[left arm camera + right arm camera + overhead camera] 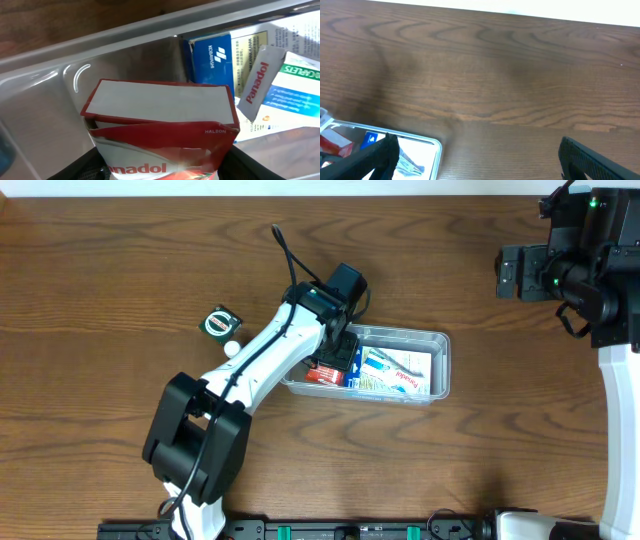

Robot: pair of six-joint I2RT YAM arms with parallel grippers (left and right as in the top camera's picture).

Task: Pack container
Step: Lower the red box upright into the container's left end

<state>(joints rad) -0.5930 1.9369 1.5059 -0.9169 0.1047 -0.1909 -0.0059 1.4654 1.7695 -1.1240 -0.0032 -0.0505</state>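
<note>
The clear plastic container (pixel 440 368) lies at the table's middle, holding a blue box (pixel 212 57), a white Panadol box (pixel 257 82) and printed packs. My left gripper (pixel 335 362) is over the container's left end, shut on a red and white Panadol box (pixel 160 130). In the left wrist view its fingers (pixel 162 167) press the box's two sides, and the box stands inside the container by the wall (pixel 100 55). My right gripper (pixel 510 272) is far off at the back right. In the right wrist view it (pixel 477 160) is open wide and empty, with the container's corner (pixel 434 144) at lower left.
A small dark item with a round green label (pixel 218 322) and a small white object (pixel 232 348) lie on the wooden table left of the container. The left arm reaches from the front edge. The right arm stands along the right edge.
</note>
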